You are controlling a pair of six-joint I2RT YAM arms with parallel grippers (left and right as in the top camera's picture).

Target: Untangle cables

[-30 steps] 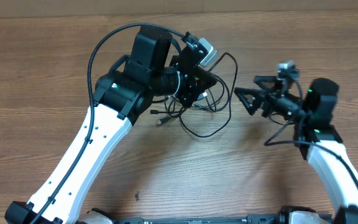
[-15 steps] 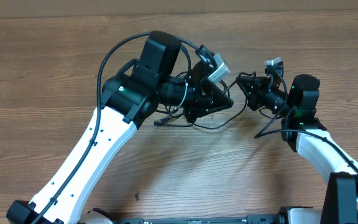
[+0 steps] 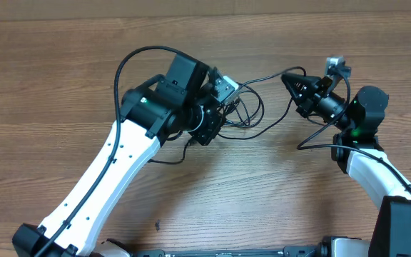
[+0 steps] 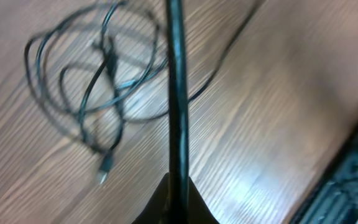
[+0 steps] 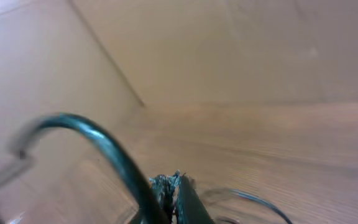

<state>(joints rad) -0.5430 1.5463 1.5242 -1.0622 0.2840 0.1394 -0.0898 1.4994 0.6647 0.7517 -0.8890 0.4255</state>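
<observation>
Two claws are clamped on strands of the cables [image 3: 247, 114], the left claw [image 4: 178, 190] and right claw [image 5: 171, 191] held apart over the middle of the tabletop, seemingly to stretch open the loose tangle lying between them.

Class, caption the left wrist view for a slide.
Left hand pinches a thin black cable above looped black cables on wooden table.

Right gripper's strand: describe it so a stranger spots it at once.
On the wooden table, find the cables looped beside the left arm's wrist. One thin black strand arcs from them rightward to the right gripper, the only one running to that gripper.
</observation>
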